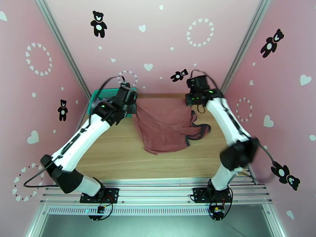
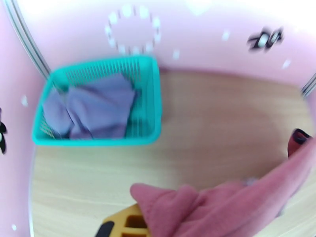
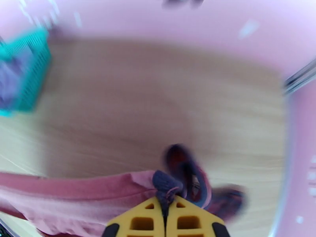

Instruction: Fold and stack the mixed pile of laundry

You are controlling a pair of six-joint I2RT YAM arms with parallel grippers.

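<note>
The rust-red tank top (image 1: 164,125) hangs stretched between my two grippers above the wooden table, its navy trim (image 1: 199,133) trailing to the right. My left gripper (image 1: 134,104) is shut on its left top edge; in the left wrist view the red cloth (image 2: 221,206) drapes over a yellow finger (image 2: 126,224). My right gripper (image 3: 165,204) is shut on the navy-trimmed edge (image 3: 166,185), yellow fingers pressed together. The grey-lavender shirt (image 2: 98,107) lies crumpled inside the teal basket (image 2: 156,95).
The teal mesh basket (image 1: 96,95) stands at the table's back-left corner, partly behind my left arm. Pink walls with metal corner posts close in the table (image 1: 118,155) on three sides. Bare wood lies in front of the hanging garment.
</note>
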